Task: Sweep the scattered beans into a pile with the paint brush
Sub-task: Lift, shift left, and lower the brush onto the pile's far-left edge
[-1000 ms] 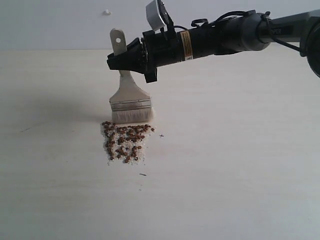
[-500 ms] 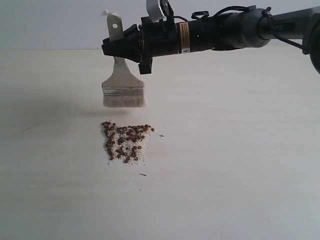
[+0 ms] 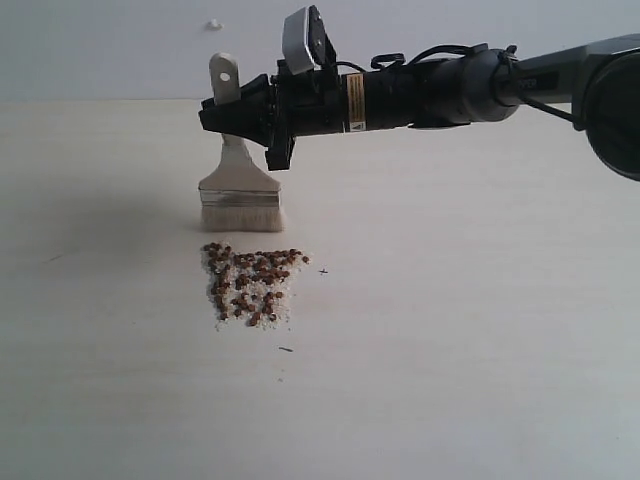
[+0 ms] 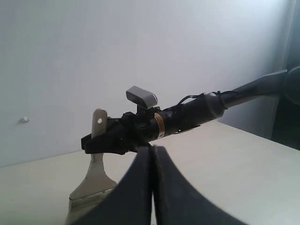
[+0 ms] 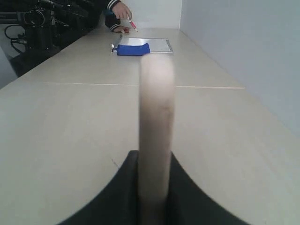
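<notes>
The beans (image 3: 252, 283) lie in a compact reddish-brown patch mixed with white grains on the pale table (image 3: 450, 330). My right gripper (image 3: 222, 112) reaches in from the right and is shut on the cream handle of the paint brush (image 3: 238, 185). The brush hangs upright with its bristles (image 3: 240, 218) down, just behind the far edge of the patch. Whether the bristles touch the table is unclear. The right wrist view shows the handle (image 5: 157, 112) clamped in that gripper (image 5: 154, 161). My left gripper (image 4: 152, 152) is shut and empty, looking at the brush (image 4: 91, 180) from the side.
A dark speck (image 3: 322, 270) and a small sliver (image 3: 286, 349) lie near the patch. Far down the table, a blue object (image 5: 133, 49) sits on a silver tray (image 5: 159, 45), with a person's hand (image 5: 119, 10) beyond it.
The brush rose off the table at the far edge of the patch, shifted a little left, then came partly back down. The beans have not moved.
</notes>
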`<move>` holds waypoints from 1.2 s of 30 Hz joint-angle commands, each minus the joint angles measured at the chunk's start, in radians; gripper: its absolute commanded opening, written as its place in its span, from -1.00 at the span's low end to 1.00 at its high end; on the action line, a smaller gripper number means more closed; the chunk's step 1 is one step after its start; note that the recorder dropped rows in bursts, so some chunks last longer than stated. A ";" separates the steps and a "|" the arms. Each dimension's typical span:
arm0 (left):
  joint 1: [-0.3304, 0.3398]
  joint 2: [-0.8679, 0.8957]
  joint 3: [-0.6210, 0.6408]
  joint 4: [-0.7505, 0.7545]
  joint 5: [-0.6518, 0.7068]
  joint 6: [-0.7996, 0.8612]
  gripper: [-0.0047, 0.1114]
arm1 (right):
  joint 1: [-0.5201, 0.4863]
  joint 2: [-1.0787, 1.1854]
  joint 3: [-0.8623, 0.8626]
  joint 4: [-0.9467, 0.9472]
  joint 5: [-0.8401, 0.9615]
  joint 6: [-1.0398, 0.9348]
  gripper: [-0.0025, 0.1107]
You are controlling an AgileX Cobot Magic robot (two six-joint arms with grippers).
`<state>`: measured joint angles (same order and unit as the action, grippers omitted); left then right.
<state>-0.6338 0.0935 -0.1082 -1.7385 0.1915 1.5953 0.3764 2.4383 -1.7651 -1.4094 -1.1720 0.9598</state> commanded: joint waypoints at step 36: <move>-0.003 -0.007 0.004 -0.006 -0.002 -0.002 -0.92 | 0.025 -0.070 0.001 -0.099 -0.049 0.054 -0.96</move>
<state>-0.6338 0.0935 -0.1082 -1.7385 0.1915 1.5953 0.4032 2.3993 -1.7651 -1.5371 -1.2187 1.0327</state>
